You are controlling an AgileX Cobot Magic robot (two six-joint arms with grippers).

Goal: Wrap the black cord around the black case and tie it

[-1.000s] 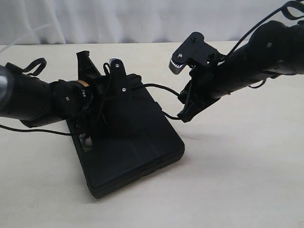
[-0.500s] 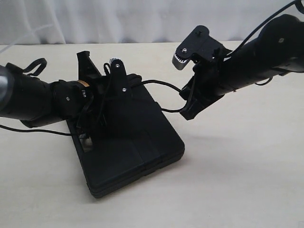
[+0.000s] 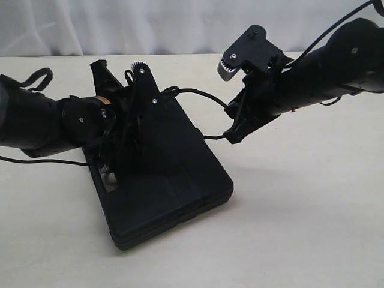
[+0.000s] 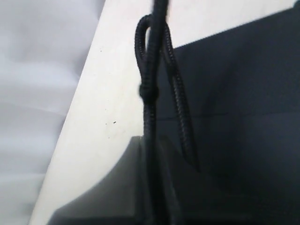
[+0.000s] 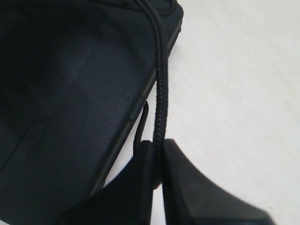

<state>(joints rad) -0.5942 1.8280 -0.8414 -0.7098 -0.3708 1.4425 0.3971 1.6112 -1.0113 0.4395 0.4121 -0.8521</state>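
1. The black case (image 3: 174, 180) lies flat on the table (image 3: 312, 216). Its long axis runs from the end beneath the left arm to the free corner at the opposite end.
2. The black cord (image 3: 198, 93) rises off the case at the left arm's end and hangs in the air past the case's long side towards the right arm. A lower strand meets that same side.
3. The right gripper (image 5: 158, 161) has its fingers pressed together on the cord. It hangs just beside that long side of the case and above it, and the strand runs straight from the pinch to the case's edge.
4. The left gripper (image 4: 152, 197) is closed on the cord above the case. A small knot and a narrow loop sit just beyond its fingers, over the case's border.
5. The coming move likely turns on the span between the two pinches, which crosses the case's short axis. The right gripper is nearer the open side, so pulling away from the case should tighten that span. The loop lies by the left gripper, so any tie probably forms there.
6. It cannot be told whether the cord passes beneath the case.
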